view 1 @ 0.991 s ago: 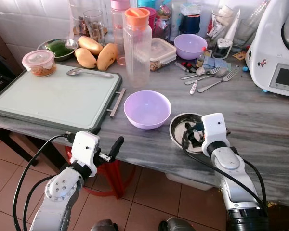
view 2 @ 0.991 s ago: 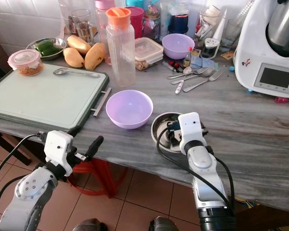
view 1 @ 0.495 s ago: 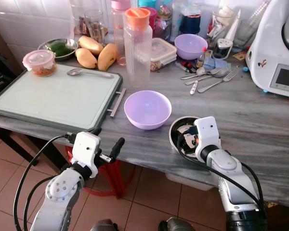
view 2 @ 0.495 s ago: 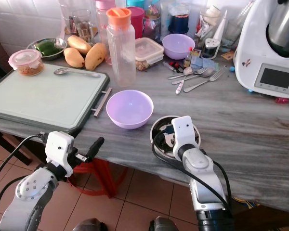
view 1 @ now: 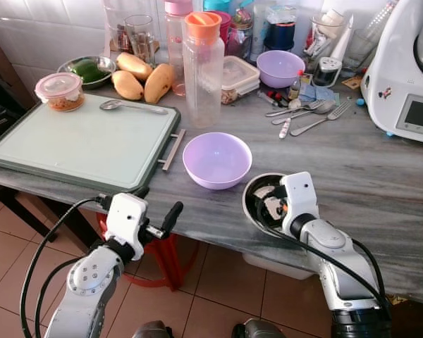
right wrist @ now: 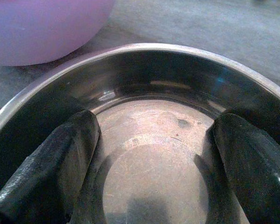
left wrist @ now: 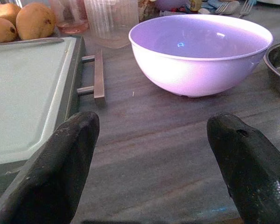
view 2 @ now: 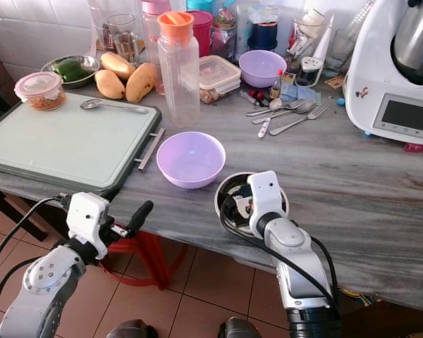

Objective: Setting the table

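Observation:
A steel bowl (view 1: pixel 252 189) sits near the front edge of the grey marble counter (view 1: pixel 381 176), just right of a lilac bowl (view 1: pixel 216 158). My right gripper (right wrist: pixel 151 158) reaches down into the steel bowl, open, with one finger (right wrist: pixel 51 163) against each side of the inner wall. The steel bowl looks slightly tipped. My left gripper (left wrist: pixel 154 163) hangs open at the counter's front edge, facing the lilac bowl (left wrist: pixel 200 51) and holding nothing. A spoon (view 1: pixel 130 106) lies on the pale green tray (view 1: pixel 77 141) at the left.
Forks and spoons (view 1: pixel 307 113) lie at the back beside a second lilac bowl (view 1: pixel 280 67). A tall clear bottle (view 1: pixel 202 67), mangoes (view 1: pixel 144 81), a lidded food tub (view 1: pixel 59 91) and jars crowd the back. A white kitchen machine (view 1: pixel 409 70) stands at the right.
My right gripper has moved, and the steel bowl has shifted slightly toward the counter's front edge. The left arm has barely moved.

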You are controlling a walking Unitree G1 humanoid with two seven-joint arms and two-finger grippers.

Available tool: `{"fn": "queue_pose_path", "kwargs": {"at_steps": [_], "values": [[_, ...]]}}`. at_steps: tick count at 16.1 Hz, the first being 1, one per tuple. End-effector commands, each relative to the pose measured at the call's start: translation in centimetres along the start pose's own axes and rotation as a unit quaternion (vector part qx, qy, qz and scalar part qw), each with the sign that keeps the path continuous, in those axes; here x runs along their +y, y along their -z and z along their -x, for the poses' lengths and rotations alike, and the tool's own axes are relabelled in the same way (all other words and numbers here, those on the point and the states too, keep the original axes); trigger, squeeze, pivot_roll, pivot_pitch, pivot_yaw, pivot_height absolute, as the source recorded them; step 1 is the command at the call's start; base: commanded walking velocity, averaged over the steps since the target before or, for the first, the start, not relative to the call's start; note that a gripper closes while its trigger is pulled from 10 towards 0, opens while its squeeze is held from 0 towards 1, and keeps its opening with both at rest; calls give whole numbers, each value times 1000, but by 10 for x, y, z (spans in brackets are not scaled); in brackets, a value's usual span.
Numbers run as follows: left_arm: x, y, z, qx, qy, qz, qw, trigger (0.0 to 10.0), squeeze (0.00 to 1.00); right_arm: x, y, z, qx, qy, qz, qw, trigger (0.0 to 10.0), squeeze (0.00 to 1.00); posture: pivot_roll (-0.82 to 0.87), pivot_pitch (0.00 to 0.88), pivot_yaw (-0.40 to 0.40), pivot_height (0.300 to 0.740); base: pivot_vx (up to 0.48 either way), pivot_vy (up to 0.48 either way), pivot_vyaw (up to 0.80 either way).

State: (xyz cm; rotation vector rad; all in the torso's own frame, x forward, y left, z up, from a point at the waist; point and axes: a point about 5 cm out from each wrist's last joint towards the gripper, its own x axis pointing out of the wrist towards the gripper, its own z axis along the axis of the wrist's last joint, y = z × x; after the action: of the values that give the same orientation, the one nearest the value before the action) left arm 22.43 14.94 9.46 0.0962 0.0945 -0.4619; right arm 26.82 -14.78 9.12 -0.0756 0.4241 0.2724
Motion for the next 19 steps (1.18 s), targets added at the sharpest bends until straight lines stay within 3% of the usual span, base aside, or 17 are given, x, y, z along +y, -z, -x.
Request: {"fn": "queue_pose_path", "kwargs": {"at_steps": [1, 14, 19], "values": [[-1, 1, -1, 6, 4, -2, 1000, 10000, 0, 3, 2, 0, 8, -7, -7, 1000, 10000, 0, 51, 5, 8, 740, 0, 0, 0], [-2, 1, -1, 6, 3, -1, 1000, 10000, 0, 19, -8, -17, -11, -44, -31, 998, 10000, 0, 61, 13, 8, 740, 0, 0, 0], [-1, 2, -1, 7, 3, -1, 1000, 10000, 0, 8, -13, -4, -25, -19, -33, 999, 10000, 0, 58, 11, 8, 740, 0, 0, 0]]}}
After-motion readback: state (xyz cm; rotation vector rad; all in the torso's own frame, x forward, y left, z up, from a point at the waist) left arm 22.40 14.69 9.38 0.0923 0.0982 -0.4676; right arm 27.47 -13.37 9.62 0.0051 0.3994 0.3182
